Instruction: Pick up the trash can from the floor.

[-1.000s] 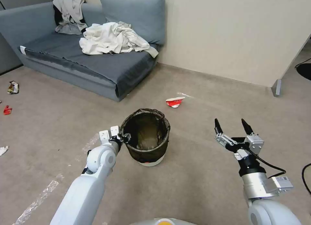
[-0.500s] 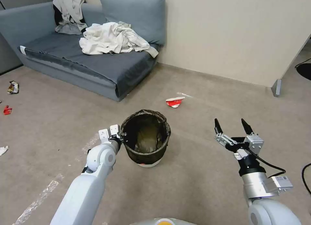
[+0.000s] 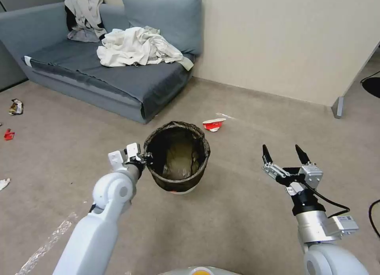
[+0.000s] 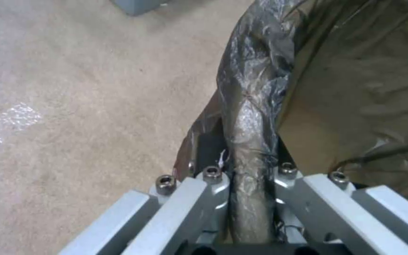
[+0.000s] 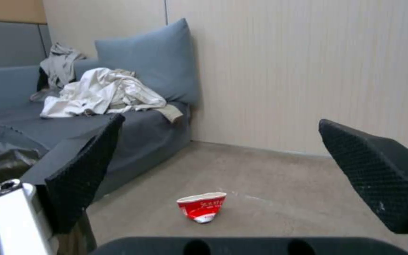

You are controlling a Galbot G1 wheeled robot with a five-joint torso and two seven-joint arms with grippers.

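The left end effector (image 3: pixel 145 159) was clamped on the near-left rim of the trash can (image 3: pixel 177 158), its fingers (image 4: pixel 212 184) pinching the bag-wrapped lip from both sides. The can hung tilted toward the robot, its white base barely showing and apparently just clear of the floor (image 3: pixel 237 211). It looked empty and light, a thin-walled plastic bin that one arm could carry. The glossy liner folded over the rim seemed likely to slide or bunch under the pads, so the firm rim beneath it was the sensible hold. The right end effector (image 3: pixel 285 156) hovered well to the can's right with its fingers spread apart, holding nothing. The carpet-like floor was flat and scuffed; a crushed red-and-white cup (image 3: pixel 213 124) lay beyond the can, near a grey sofa (image 3: pixel 118 77) carrying rumpled clothes.
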